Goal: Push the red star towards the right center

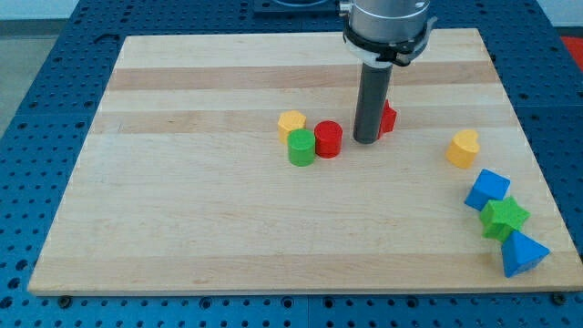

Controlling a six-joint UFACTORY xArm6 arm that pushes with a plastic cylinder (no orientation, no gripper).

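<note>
The red star [388, 117] lies near the middle of the board, mostly hidden behind my rod; only its right edge shows. My tip [366, 140] rests on the board right against the star's left side. A red cylinder [328, 139] stands just left of the tip, touching a green cylinder [301, 148]. A yellow hexagon block [291, 123] sits just above the green cylinder.
A yellow heart-like block [463, 148] lies right of the star. At the view's lower right, a blue block [488, 189], a green star [504, 218] and a blue triangle [522, 254] sit in a cluster near the wooden board's edge [537, 182].
</note>
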